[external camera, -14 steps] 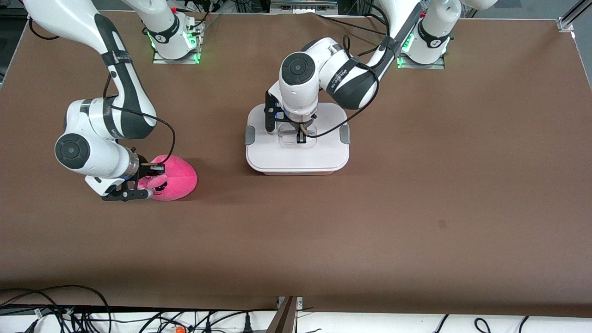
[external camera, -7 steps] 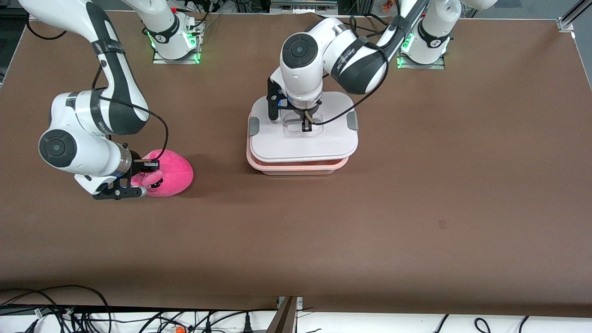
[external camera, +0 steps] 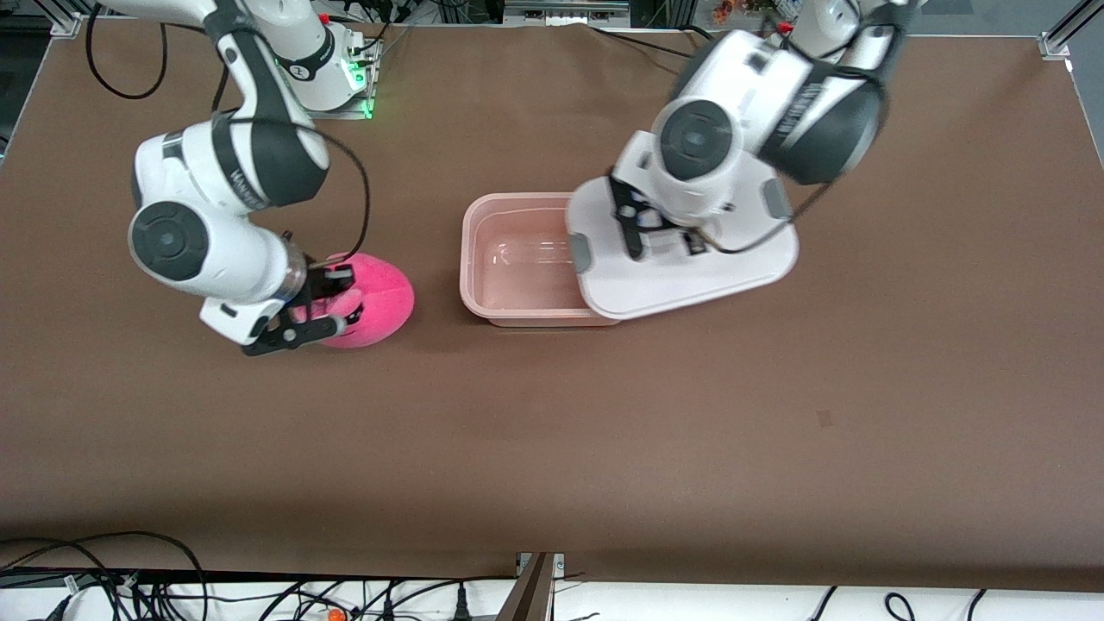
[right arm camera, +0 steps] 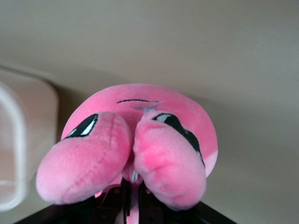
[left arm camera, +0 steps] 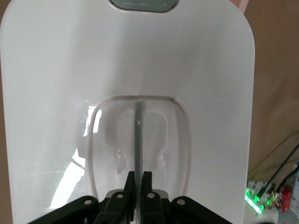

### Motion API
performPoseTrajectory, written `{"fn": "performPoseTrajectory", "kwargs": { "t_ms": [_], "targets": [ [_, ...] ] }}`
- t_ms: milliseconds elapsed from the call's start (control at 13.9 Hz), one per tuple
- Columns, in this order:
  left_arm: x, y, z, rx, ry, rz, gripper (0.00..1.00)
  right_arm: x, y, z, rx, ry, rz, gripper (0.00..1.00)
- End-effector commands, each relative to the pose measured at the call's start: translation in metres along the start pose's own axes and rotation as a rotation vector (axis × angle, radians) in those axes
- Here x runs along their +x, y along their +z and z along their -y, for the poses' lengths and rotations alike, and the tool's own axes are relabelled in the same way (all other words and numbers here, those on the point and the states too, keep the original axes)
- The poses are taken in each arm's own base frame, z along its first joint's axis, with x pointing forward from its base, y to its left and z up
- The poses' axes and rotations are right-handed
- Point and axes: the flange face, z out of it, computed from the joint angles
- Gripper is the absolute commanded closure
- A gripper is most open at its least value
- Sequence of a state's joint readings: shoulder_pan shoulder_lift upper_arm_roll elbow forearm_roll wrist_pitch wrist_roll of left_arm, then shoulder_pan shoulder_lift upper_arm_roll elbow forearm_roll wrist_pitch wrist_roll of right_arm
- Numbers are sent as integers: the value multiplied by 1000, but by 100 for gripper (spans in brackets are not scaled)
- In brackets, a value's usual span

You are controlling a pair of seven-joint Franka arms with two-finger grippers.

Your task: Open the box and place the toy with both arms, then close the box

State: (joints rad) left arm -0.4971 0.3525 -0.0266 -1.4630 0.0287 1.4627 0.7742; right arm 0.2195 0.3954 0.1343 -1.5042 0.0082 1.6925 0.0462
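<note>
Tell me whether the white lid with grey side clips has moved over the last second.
Yes. The white lid with grey side clips, held by the left end effector, has come off the translucent pink plastic tub and shifted toward the left arm's end of the table.

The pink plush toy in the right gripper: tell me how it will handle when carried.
The bright pink rounded plush toy is probably soft: it bulges around the shut right gripper. Likely light and not fragile; it may sag or swing in transit.

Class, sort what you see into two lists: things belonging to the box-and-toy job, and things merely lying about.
Job:
- box, open
- lid, held by left gripper
- toy, held by right gripper

Lying about:
- cables along the table's near edge
</note>
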Motion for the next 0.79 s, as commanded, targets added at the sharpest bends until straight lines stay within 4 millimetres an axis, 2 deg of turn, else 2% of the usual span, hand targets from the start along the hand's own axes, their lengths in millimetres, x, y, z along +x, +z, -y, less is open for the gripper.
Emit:
{"fn": "performPoseTrajectory", "kwargs": {
  "t_ms": [0, 72, 215, 287, 359, 430, 574, 717],
  "targets": [
    [-84, -10, 45, -32, 5, 4, 100, -3, -32, 52, -19, -145, 26, 100],
    [-114, -10, 65, -43, 12, -15, 100, -8, -37, 81, -74, -227, 31, 100],
    [-166, -14, 93, -45, 37, -55, 100, -14, -41, 127, -169, -354, 28, 100],
    [-187, -14, 104, -45, 49, -68, 100, -19, -42, 152, -182, -412, 27, 100],
    [-208, -15, 114, -43, 64, -82, 100, -24, -46, 167, -195, -475, 25, 100],
    [-230, -16, 124, -40, 79, -94, 100, -28, -43, 183, -199, -553, 45, 100],
    [-274, -6, 143, -33, 100, -71, 100, -40, -40, 227, -252, -642, 43, 100],
    [-308, 5, 158, -33, 123, -72, 100, -45, -33, 272, -279, -725, 30, 100]
  ]
}}
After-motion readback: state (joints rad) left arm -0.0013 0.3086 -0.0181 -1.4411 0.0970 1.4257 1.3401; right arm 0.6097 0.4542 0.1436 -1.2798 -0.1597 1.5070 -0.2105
